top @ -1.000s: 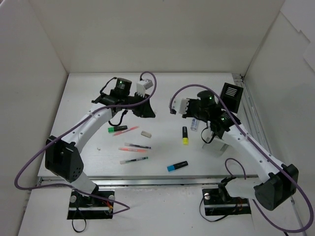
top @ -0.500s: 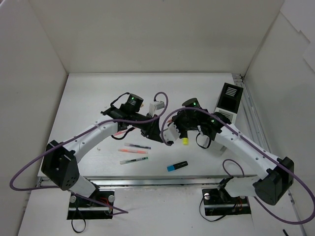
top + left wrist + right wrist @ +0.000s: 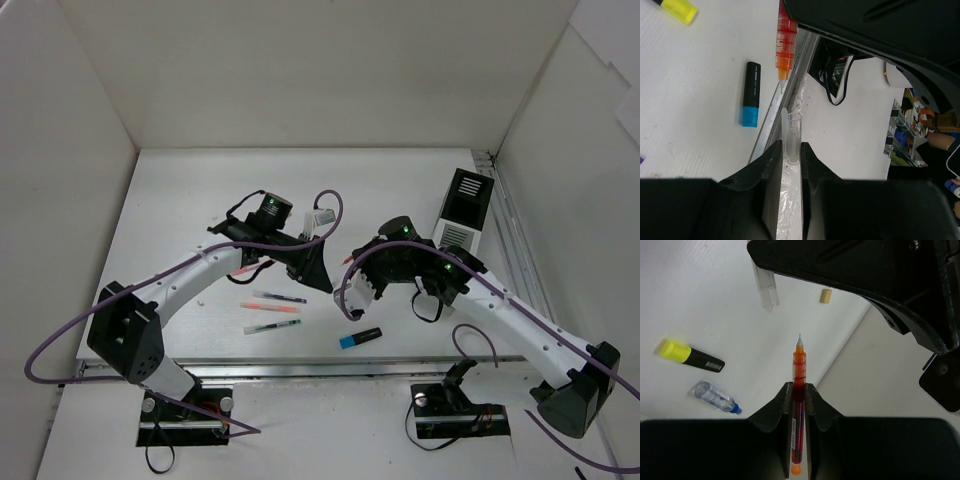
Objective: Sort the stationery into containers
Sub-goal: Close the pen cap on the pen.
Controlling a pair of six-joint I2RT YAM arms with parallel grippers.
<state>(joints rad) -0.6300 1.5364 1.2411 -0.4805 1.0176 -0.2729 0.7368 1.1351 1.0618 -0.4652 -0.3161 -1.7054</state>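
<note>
The organizer [image 3: 470, 186] stands on the table [image 3: 180, 200] with its black section farthest from the arm bases. Both grippers are left of the organizer and nearer to the bases, facing each other.

The right gripper [image 3: 799, 388] is closed on an orange pen [image 3: 798, 365], and the pen tip points toward the left gripper [image 3: 791, 150]. The left gripper is clamped on a clear tube [image 3: 793, 135]. Tip and tube are near each other but apart.

A blue highlighter [image 3: 360, 338] lies left of the organizer, close to the near table edge. Three thin pens [image 3: 270, 309] lie well left of the organizer.

The yellow highlighter [image 3: 690, 356], glue bottle [image 3: 717, 397] and tan eraser [image 3: 826, 295] lie on the table. Their place relative to the organizer I cannot tell.
</note>
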